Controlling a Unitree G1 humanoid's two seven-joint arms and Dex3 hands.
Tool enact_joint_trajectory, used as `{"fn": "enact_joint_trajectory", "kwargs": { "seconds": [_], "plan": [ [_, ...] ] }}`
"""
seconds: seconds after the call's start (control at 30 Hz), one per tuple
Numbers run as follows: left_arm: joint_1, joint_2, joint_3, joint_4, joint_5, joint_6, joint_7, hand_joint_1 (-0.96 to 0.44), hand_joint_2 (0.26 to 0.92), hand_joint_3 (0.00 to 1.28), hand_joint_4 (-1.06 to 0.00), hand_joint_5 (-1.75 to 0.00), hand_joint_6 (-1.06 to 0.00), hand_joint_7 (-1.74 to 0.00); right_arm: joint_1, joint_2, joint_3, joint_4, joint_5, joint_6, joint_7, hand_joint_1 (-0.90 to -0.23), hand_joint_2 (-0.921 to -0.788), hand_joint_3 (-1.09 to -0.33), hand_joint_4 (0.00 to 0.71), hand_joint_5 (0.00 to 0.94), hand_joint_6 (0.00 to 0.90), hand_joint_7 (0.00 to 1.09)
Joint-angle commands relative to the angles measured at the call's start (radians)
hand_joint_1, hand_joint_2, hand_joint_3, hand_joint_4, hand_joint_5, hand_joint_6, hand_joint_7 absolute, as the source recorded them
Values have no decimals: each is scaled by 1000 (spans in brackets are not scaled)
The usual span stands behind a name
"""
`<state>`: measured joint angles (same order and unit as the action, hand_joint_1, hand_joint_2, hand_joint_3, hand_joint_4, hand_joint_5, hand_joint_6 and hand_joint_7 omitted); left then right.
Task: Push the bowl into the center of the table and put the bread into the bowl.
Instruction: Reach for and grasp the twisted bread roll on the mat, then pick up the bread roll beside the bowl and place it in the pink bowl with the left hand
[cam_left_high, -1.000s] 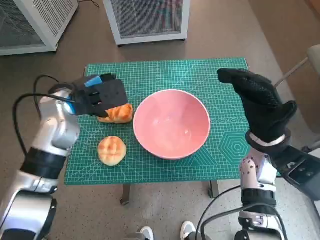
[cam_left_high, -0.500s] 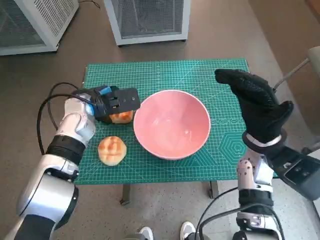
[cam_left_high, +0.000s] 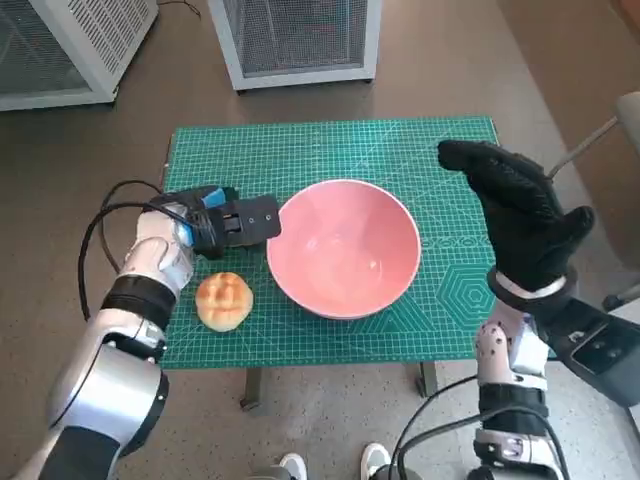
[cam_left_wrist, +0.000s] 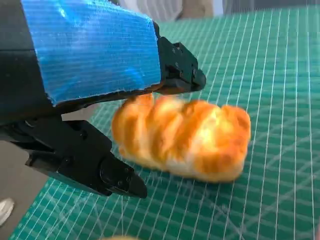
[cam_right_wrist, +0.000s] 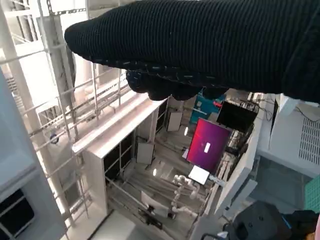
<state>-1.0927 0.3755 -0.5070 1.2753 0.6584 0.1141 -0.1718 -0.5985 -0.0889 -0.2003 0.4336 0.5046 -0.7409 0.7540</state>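
The pink bowl (cam_left_high: 345, 248) stands upright near the middle of the green mat (cam_left_high: 330, 145). My left hand (cam_left_high: 225, 222) lies low on the mat just left of the bowl's rim and hides the long bread in the head view. In the left wrist view the braided long bread (cam_left_wrist: 182, 137) lies on the mat. My left hand (cam_left_wrist: 75, 75) straddles one end of it, upper fingers (cam_left_wrist: 177, 75) touching its top and a lower finger (cam_left_wrist: 100, 170) just beside it. A round bun (cam_left_high: 224, 300) sits near the front left edge. My right hand (cam_left_high: 515, 210) hangs open above the mat's right side, holding nothing.
Two white perforated cabinets (cam_left_high: 295, 40) (cam_left_high: 70, 45) stand on the floor behind the table. A person's shoes (cam_left_high: 290, 465) show below the front edge. A pale rod (cam_left_high: 585, 145) slants in at the right. The right wrist view shows the glove (cam_right_wrist: 200, 45), a room, and part of my left hand and the mat.
My left hand has dropped and turned over the long bread, which showed under it before and is now covered. The right hand stays raised.
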Motion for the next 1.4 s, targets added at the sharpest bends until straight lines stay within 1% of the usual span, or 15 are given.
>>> {"fn": "enact_joint_trajectory", "kwargs": {
  "seconds": [0.03, 0.07, 0.1, 0.13, 0.17, 0.27, 0.37, 0.57, 0.7, 0.83, 1.07, 1.27, 1.4],
  "plan": [
    [35, 8, -23, 9, 28, -84, 116, 120, 864, 62, -628, -738, -666, -95, 32, 5, 6, -5, -14, 10, -15, -567, -921, -564, 320, 3, 51, 658],
    [41, 14, -28, 9, 34, -105, 143, 206, 885, 87, -623, -940, -721, -114, 33, 5, 7, -7, -15, 9, -18, -568, -921, -564, 320, 2, 51, 658],
    [45, 17, -32, 11, 38, -119, 162, 165, 892, 85, -631, -1020, -708, -287, 34, 5, 8, -8, -16, 9, -20, -569, -921, -564, 320, 2, 51, 658],
    [48, 22, -35, 12, 41, -135, 180, 106, 902, 94, -630, -1148, -677, -551, 35, 4, 9, -9, -16, 8, -21, -569, -921, -564, 320, 2, 52, 657],
    [49, 26, -38, 14, 43, -146, 192, 68, 904, 102, -614, -1247, -689, -690, 36, 4, 10, -9, -17, 8, -23, -568, -921, -564, 320, 2, 52, 657],
    [45, 36, -35, 11, 42, -164, 206, 23, 905, 112, -584, -1363, -714, -858, 38, 2, 12, -13, -15, 12, -27, -565, -921, -564, 320, 2, 52, 655],
    [33, 46, -27, 4, 38, -169, 202, 8, 912, 104, -585, -1360, -699, -969, 40, 1, 14, -15, -15, 13, -29, -565, -921, -565, 320, 2, 52, 654],
    [5, 76, 4, -48, 18, -167, 195, 2, 919, 100, -620, -1302, -635, -1094, 43, 3, 19, -20, -13, 16, -28, -566, -921, -565, 322, 3, 47, 652],
    [6, 111, 42, -146, -2, -161, 180, 1, 920, 101, -626, -1274, -622, -1130, 41, 2, 20, -14, -11, 16, -24, -565, -921, -565, 325, 4, 47, 654],
    [52, 155, 106, -322, -39, -160, 172, 1, 920, 91, -640, -1241, -626, -1145, 39, 4, 22, -10, -4, 22, -19, -564, -921, -565, 328, 5, 47, 657],
    [194, 204, 225, -749, -90, -118, 140, 2, 920, 73, -668, -1214, -638, -1128, 41, 7, 28, -11, 10, 31, -8, -563, -921, -565, 330, 5, 45, 660],
    [300, 203, 290, -1063, -83, -86, 120, 2, 919, 53, -721, -1133, -633, -1159, 43, 11, 34, -13, 19, 37, 2, -565, -921, -567, 329, 4, 41, 660],
    [348, 184, 304, -1217, -61, -64, 103, 2, 920, 39, -744, -1090, -639, -1170, 42, 11, 34, -9, 24, 37, 10, -564, -921, -568, 326, 3, 39, 660]
  ]
}}
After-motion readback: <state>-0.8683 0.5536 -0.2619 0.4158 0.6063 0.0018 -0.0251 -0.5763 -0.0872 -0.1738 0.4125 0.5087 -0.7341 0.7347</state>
